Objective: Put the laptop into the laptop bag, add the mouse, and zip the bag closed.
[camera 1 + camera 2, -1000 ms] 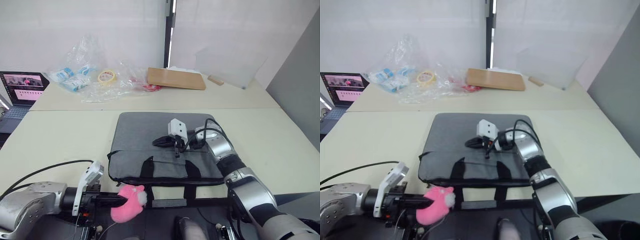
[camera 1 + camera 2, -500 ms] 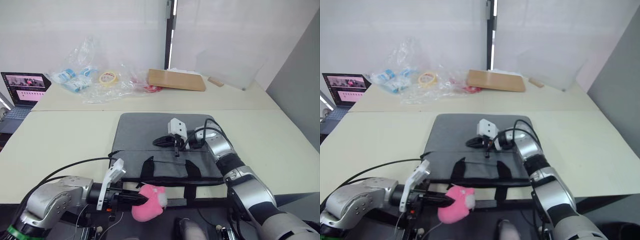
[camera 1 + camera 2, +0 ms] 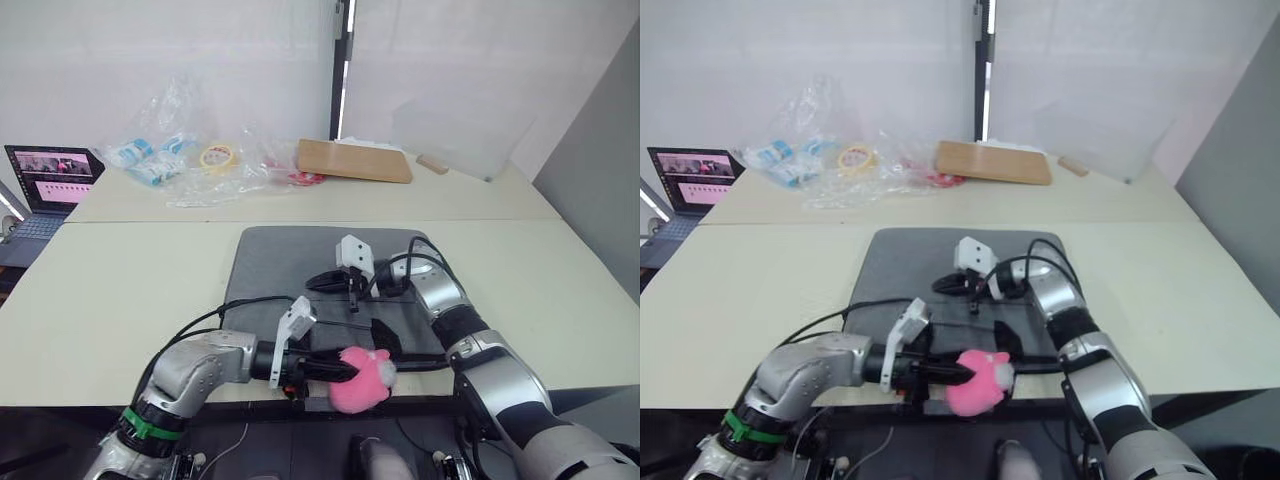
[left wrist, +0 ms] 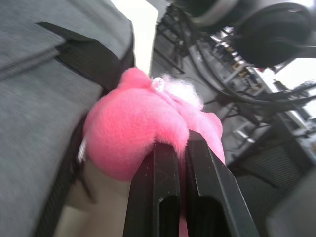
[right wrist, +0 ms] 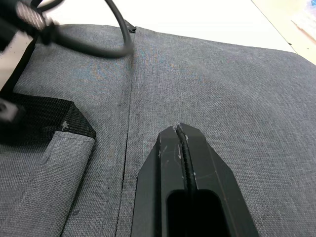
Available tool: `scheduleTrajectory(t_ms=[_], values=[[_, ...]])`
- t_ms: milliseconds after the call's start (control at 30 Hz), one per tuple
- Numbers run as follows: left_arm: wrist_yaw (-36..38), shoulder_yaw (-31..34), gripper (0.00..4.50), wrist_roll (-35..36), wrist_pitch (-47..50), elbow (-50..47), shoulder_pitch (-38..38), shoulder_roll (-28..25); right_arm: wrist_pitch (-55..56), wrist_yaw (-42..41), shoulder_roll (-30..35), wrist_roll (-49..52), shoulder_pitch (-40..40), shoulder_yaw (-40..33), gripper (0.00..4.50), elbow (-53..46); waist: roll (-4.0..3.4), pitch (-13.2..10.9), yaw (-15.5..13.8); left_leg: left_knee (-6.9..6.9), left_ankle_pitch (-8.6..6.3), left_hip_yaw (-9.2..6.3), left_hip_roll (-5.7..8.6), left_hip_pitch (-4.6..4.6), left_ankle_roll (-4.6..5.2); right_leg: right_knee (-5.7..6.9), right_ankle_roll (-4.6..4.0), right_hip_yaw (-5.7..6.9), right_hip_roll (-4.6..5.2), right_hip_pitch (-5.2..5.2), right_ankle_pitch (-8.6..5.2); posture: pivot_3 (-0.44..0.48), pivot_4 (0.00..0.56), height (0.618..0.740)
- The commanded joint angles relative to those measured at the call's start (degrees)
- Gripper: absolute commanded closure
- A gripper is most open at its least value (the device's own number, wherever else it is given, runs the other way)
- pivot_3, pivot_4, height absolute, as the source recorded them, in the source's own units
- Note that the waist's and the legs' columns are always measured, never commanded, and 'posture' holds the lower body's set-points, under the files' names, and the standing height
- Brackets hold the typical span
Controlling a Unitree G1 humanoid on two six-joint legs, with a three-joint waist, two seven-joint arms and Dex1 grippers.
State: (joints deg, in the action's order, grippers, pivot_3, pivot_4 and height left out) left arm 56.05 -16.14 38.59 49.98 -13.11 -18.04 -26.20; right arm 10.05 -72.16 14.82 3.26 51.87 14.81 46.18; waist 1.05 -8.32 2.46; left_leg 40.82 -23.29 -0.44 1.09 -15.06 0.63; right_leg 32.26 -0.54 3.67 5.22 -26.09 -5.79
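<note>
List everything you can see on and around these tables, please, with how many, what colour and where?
laptop bag: one, grey with black handles, flat on the near table.
fluffy toy: one, pink, at the bag's near edge, pinched by the left gripper.
small laptop: one, dark, screen lit pinkish, far left.
plastic bags: a clear heap with blue-and-white packets, on the far table.
tape roll: one, yellowish, among the plastic.
board: one, brown, on the far table.
left gripper: black fingers, shut on the toy.
right gripper: black fingers, shut, over the bag's top.
</note>
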Motion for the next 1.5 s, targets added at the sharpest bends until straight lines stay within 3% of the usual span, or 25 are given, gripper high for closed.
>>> scheduleTrajectory(t_ms=[33, 200, 400, 600, 1267, 1500], values=[[-0.34, -0.37, 4.48, -2.21, -3.29, -0.05, 1.0, 0.2, -1.87, 0.48, 0.45, -2.6, -1.99, 1.25, 4.5, 3.52, -0.04, 0.05, -0.02, 0.0, 0.0, 0.0, 0.0, 0.0, 0.0, -0.01, 0.0, 0.0, 0.01, 0.0, 0.0, 0.0, 0.15, 0.74], [0.45, -1.29, 4.48, -6.16, -8.52, -0.3, 2.46, -1.62, -1.73, 0.6, 0.79, -2.79, -1.96, 1.11, 4.5, 3.65, -0.07, 0.07, -0.02, 0.01, -0.02, 0.01, 0.0, 0.02, 0.05, -0.05, 0.01, -0.03, 0.02, 0.0, 0.0, 0.0, 0.15, 0.74], [0.16, 1.63, 2.53, -4.33, -7.77, -1.01, 2.64, -1.83, -1.2, 0.81, 0.81, -3.26, -1.83, 1.46, 4.5, 3.82, -0.07, 0.08, -0.06, 0.02, -0.04, 0.01, 0.0, 0.02, 0.1, -0.04, 0.01, -0.03, 0.01, 0.0, 0.0, 0.0, 0.15, 0.74], [0.99, 4.69, 0.57, -1.71, -5.61, -4.57, 5.1, -5.47, -1.05, 1.0, 0.72, -3.14, -2.11, 1.4, 4.5, 3.92, -0.07, 0.08, -0.13, 0.02, -0.04, 0.0, 0.0, 0.02, 0.11, -0.05, 0.02, -0.02, 0.01, 0.0, 0.0, 0.0, 0.15, 0.74], [0.55, 13.8, 0.57, 4.99, -0.95, -12.4, 11.26, -14.56, -0.81, 0.81, 0.71, -2.8, -1.63, 0.91, 4.5, 4.82, -0.11, 0.06, -0.05, -0.01, -0.04, -0.02, -0.01, 0.02, 0.09, -0.05, 0.01, 0.02, -0.01, -0.02, -0.02, 0.0, 0.15, 0.74], [3.21, 21.44, 0.57, 11.25, 1.78, -15.4, 16.08, -20.8, -0.33, 0.82, 0.89, -2.75, -1.27, 0.7, 4.5, 5.48, -0.15, 0.03, 0.03, -0.04, -0.03, -0.02, -0.02, 0.02, 0.08, -0.05, 0.01, 0.02, -0.02, -0.05, -0.02, 0.0, 0.15, 0.74]])
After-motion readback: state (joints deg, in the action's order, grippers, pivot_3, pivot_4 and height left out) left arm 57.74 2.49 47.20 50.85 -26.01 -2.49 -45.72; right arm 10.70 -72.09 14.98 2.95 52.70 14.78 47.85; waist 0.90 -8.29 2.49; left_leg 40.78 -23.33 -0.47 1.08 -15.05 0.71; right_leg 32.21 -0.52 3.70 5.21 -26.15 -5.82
